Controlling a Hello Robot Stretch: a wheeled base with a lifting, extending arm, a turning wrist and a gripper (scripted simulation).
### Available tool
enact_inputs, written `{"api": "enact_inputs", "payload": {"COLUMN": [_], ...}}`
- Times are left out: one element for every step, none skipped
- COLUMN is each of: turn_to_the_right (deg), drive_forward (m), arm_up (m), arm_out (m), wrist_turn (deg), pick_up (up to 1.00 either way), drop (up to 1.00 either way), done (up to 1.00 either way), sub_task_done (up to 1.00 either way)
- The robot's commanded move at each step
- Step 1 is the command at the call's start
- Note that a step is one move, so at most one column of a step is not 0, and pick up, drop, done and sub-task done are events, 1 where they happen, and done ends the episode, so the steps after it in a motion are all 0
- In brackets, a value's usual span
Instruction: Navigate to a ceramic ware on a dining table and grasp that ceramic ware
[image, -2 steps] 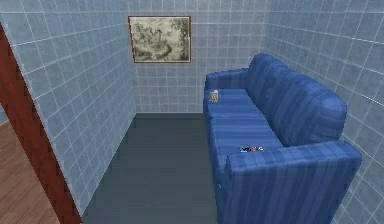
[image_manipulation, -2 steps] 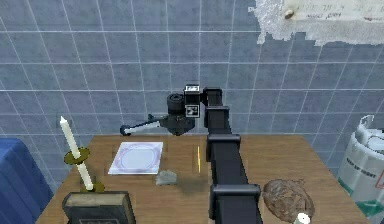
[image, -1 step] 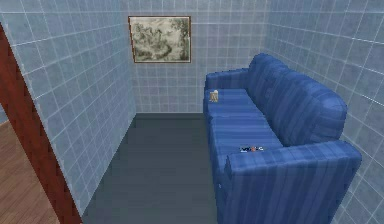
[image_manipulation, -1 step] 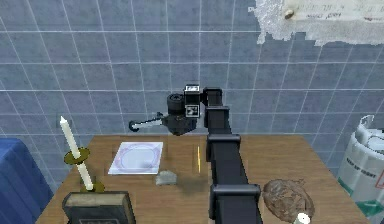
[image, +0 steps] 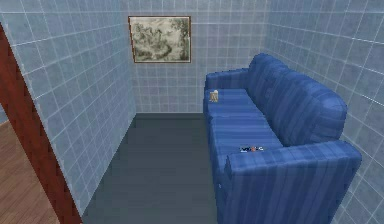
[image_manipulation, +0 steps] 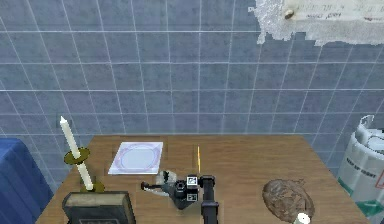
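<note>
A flat white plate (image_manipulation: 135, 157) lies on the wooden table (image_manipulation: 240, 165), left of the middle. Just below and to the right of it is my gripper (image_manipulation: 158, 186), its thin fingers reaching left from the dark body. Beside that are the white marker squares and the arm's dark bar (image_manipulation: 210, 205). With the plate so close to the fingers, I cannot tell whether the gripper holds anything. A round brownish dish (image_manipulation: 288, 197) rests near the table's front right, with a small white thing (image_manipulation: 302, 217) at its rim.
A tall candle in a holder (image_manipulation: 70, 152) and a dark box (image_manipulation: 98, 207) stand on the table's left; a pencil (image_manipulation: 199, 157) lies mid-table. A pale container (image_manipulation: 362, 150) stands at the right. The forward view has a blue sofa (image: 275, 125), a framed picture (image: 159, 40) and open dark floor (image: 160, 170).
</note>
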Motion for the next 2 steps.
{"api": "enact_inputs", "payload": {"turn_to_the_right": [0.0,0.0], "drive_forward": [0.00,0.00], "arm_up": [0.00,0.10], "arm_out": [0.00,0.00], "wrist_turn": [0.0,0.0], "pick_up": [1.00,0.00], "drop": [0.00,0.00], "done": [0.00,0.00], "sub_task_done": [0.00,0.00]}}
